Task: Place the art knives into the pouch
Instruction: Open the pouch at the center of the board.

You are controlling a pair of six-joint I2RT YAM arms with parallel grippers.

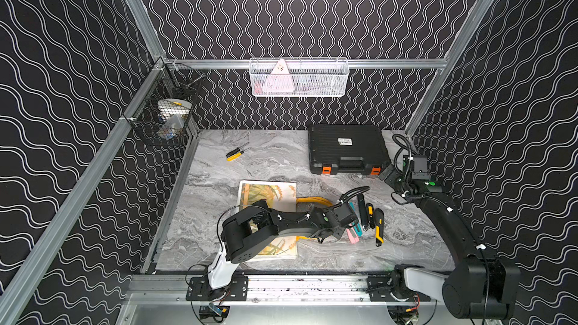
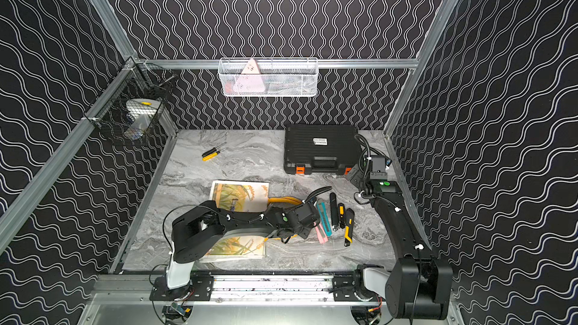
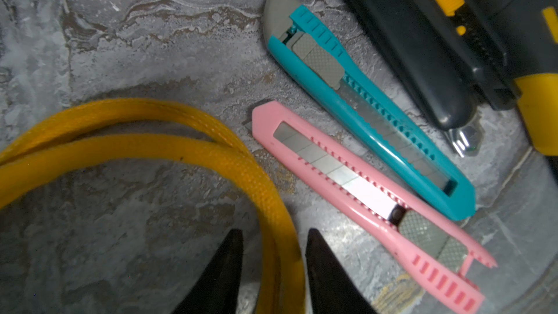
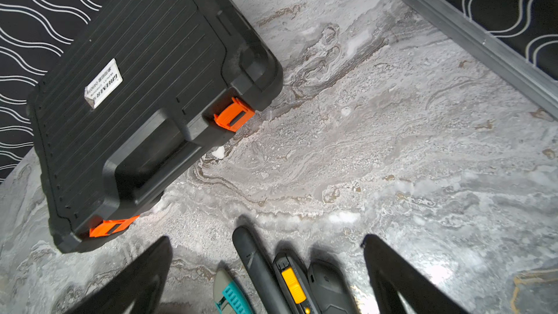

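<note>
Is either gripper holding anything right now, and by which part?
Right gripper: open, empty. Left gripper straddles the yellow handles of the pouch; whether it grips them cannot be told.

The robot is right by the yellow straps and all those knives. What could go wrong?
The left end effector straddles the yellow handles of the pouch; closing there, it might catch only one loop. The pink knife lies right beside those handles, so tugging them could knock it. It lies side by side with the teal knife, so picking one may bump the other.
</note>
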